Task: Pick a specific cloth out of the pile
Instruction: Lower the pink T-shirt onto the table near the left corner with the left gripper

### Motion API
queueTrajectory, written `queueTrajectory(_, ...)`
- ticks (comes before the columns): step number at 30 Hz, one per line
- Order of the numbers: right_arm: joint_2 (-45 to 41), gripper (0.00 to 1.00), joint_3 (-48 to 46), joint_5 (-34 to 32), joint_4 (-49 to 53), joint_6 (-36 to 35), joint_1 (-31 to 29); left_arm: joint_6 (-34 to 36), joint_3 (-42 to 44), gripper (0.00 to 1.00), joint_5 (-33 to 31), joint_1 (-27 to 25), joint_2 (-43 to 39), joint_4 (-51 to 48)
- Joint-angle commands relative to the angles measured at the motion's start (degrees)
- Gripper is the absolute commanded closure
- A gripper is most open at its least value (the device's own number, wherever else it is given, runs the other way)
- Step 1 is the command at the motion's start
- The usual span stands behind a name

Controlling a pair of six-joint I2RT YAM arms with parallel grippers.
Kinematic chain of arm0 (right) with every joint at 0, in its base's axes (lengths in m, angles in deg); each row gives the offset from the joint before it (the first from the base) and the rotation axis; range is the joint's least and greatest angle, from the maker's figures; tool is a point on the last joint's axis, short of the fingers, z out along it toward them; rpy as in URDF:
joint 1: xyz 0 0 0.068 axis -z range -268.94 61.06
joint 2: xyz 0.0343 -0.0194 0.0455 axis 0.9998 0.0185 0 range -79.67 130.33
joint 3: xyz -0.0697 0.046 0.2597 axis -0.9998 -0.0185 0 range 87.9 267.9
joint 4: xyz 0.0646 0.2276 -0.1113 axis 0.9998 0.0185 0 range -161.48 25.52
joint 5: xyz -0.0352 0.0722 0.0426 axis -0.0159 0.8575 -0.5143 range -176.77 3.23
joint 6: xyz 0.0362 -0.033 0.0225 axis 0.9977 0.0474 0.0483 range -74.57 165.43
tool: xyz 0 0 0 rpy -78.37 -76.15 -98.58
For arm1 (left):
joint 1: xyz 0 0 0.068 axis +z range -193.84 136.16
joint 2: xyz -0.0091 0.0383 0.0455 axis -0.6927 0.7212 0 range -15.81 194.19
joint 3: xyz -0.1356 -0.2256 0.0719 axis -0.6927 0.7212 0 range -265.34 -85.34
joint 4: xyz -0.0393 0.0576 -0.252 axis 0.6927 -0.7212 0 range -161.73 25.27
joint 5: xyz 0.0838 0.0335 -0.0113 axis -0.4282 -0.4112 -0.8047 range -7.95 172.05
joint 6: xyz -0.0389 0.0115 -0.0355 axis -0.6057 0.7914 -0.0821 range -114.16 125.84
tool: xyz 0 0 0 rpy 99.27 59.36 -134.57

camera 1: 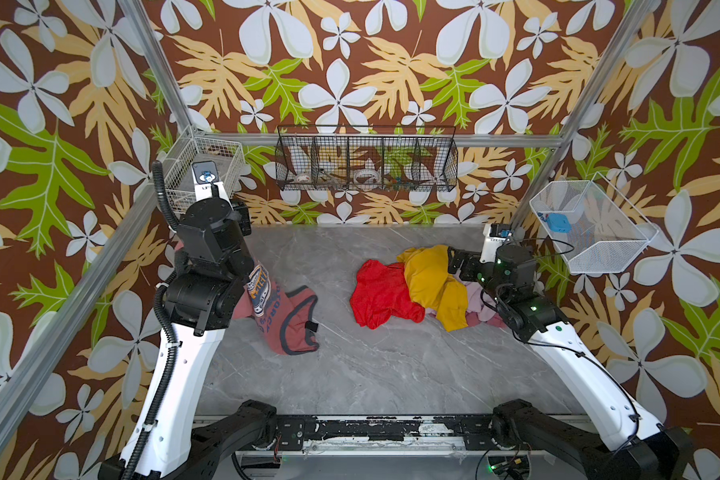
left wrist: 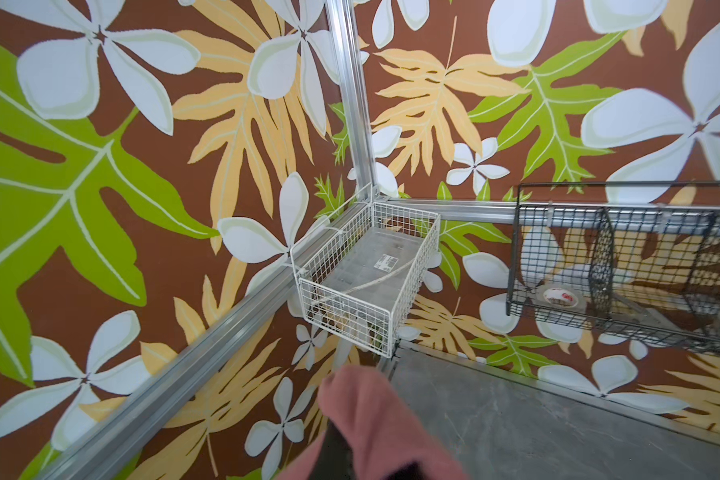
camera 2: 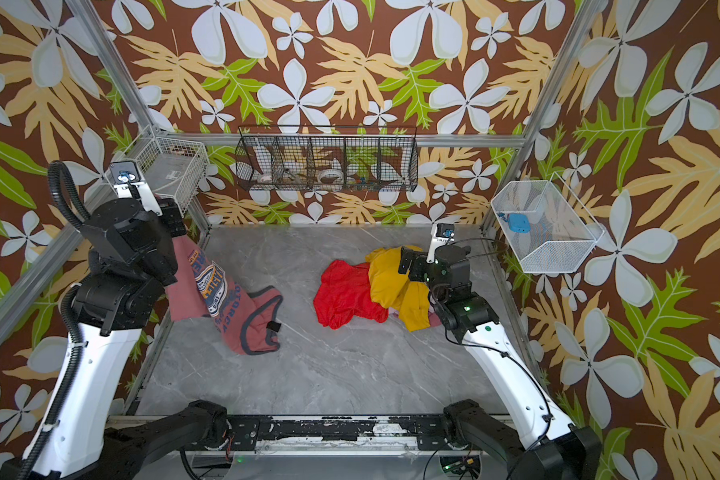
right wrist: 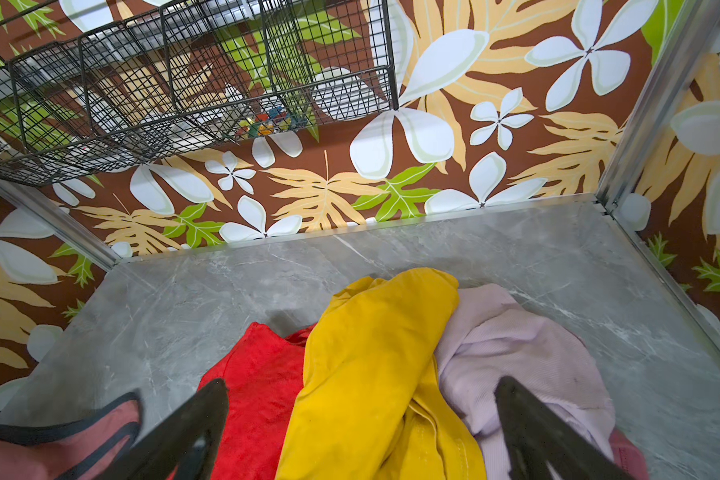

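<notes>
— Floral wallpaper [camera 1: 391, 50] on three sides, grey marbled desk [camera 1: 371, 374] below. Where is the cloth [camera 1: 298, 309]?

— On the left of the desk, in both top views. My left claw [left wrist: 336, 451] is pressed together on a fold of it and holds that part up toward the far-left corner. Pink fabric drapes over the finger in my left wrist view. The blue-and-orange print [camera 2: 213, 278] hangs on the raised stretch, and the dark-trimmed end lies on the desk.

— And the pile [camera 1: 412, 286]?

— Right of centre, well apart from the cloth. It has a red garment [camera 1: 381, 293] on its left, a mustard yellow garment [camera 1: 429, 274] across the middle and a pale lilac garment [right wrist: 516, 345] on the right beside my right arm.

— Your right claw [right wrist: 362, 384]?

— Spread wide, holding nothing, above the yellow and lilac ones at the pile's right part. Whether a finger touches the fabric I cannot tell.

— Anything on the far wall?

— One black wire basket [camera 1: 366, 158], and a white wire basket [camera 1: 208, 166] in the far-left corner.
</notes>
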Motion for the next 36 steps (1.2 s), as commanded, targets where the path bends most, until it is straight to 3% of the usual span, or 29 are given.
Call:
queueTrajectory(1, -0.04, 0.00, -0.03, -0.01, -0.57, 0.34, 0.00, 2.31, -2.33, 1.00, 0.89, 0.35, 0.49, 1.84)
queueTrajectory(10, 0.62, 0.00, 0.07, 0.60, -0.96, 1.09, -0.01, -10.41, 7.47, 1.00, 17.97, 0.31, -0.42, -1.51)
queueTrajectory(16, 0.32, 0.00, -0.16, 0.51, -1.19, 1.49, -0.01, -17.77, 13.16, 1.00, 25.35, 0.36, 0.67, -1.27)
queueTrajectory(22, 0.39, 0.00, -0.82, 1.04, -1.70, 2.29, -0.01, -24.64, 17.79, 1.00, 29.16, 0.31, -0.84, 2.26)
queueTrajectory(30, 0.58, 0.00, -1.22, 1.91, -1.96, 2.47, 0.01, -31.96, 30.34, 1.00, 27.75, 1.39, -6.38, 2.27)
queueTrajectory(36, 0.58, 0.00, -1.83, 2.69, -2.57, 2.97, -0.01, -37.03, 41.45, 1.00, 31.15, 8.66, -11.55, 3.39)
